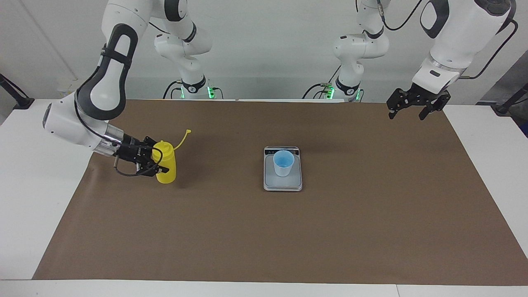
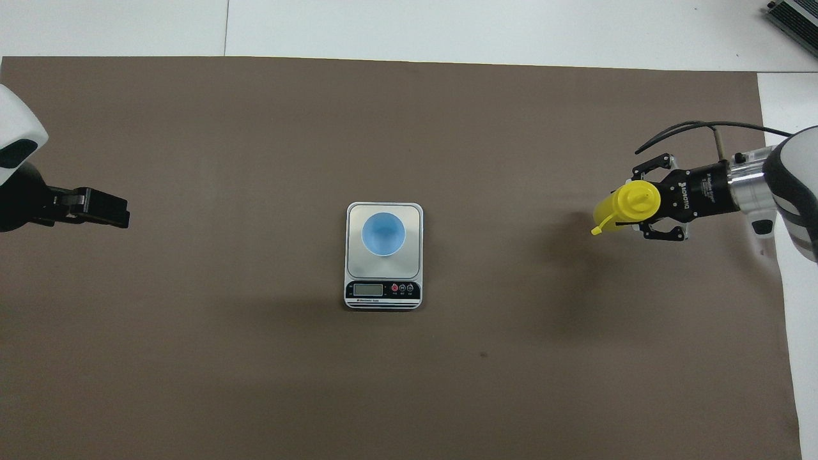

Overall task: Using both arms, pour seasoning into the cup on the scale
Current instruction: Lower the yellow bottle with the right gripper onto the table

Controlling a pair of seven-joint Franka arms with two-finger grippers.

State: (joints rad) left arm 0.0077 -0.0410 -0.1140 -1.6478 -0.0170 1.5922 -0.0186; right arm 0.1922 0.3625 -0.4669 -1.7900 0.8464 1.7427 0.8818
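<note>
The seasoning, a yellow squeeze bottle (image 1: 168, 167) (image 2: 629, 199), is upright at the right arm's end of the brown mat, its cap strap sticking out sideways. My right gripper (image 1: 161, 159) (image 2: 641, 204) is shut on the bottle's body from the side. I cannot tell whether the base touches the mat. The light-blue cup (image 1: 284, 163) (image 2: 383, 234) stands on the silver scale (image 1: 283, 185) (image 2: 355, 214) mid-table, display strip toward the robots. My left gripper (image 1: 406, 115) (image 2: 105, 214) hangs open and empty over the mat at the left arm's end, waiting.
A brown mat (image 1: 264, 239) covers most of the white table (image 1: 37, 173). Two smaller white arm bases with green lights (image 1: 194, 88) (image 1: 346, 90) stand at the robots' edge. A dark device (image 2: 792, 16) lies at the table corner farthest from the robots.
</note>
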